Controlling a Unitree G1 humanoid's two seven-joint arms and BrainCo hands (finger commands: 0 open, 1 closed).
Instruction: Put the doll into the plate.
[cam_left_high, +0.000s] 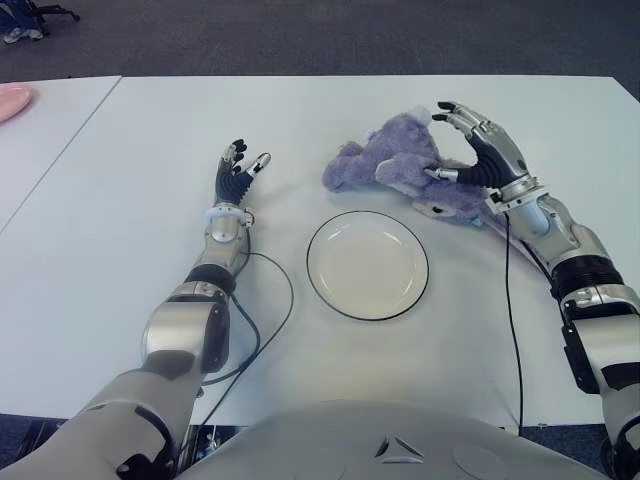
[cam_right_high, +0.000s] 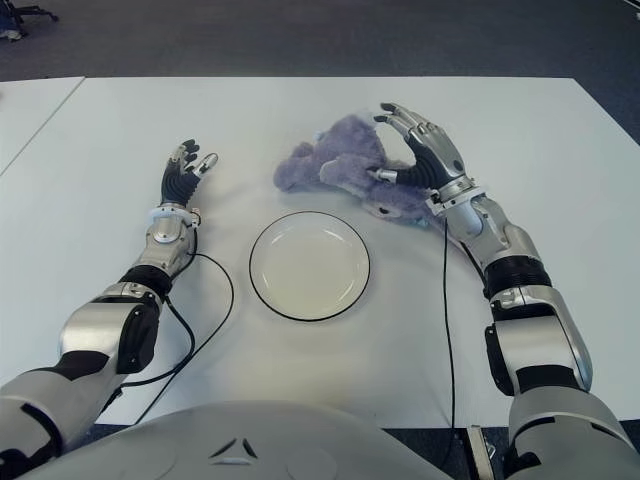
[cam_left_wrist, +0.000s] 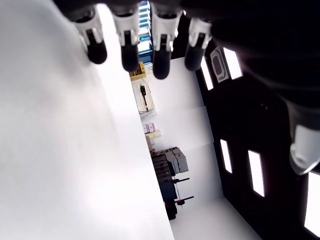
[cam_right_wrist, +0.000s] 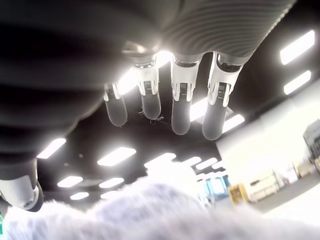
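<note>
A fluffy purple doll (cam_left_high: 395, 165) lies on the white table (cam_left_high: 120, 230), just behind and to the right of the round white plate (cam_left_high: 367, 265) with a dark rim. My right hand (cam_left_high: 462, 145) hovers over the doll's right side with fingers spread and the thumb low beside the fur; the right wrist view shows the straight fingers (cam_right_wrist: 180, 102) above the purple fur (cam_right_wrist: 145, 207), apart from it. My left hand (cam_left_high: 237, 170) shows left of the plate, fingers extended and holding nothing.
A black cable (cam_left_high: 262, 330) loops on the table by my left forearm, and another (cam_left_high: 512, 310) runs along my right arm. A pink object (cam_left_high: 12, 100) sits at the far left on a neighbouring table. The table's far edge meets dark carpet.
</note>
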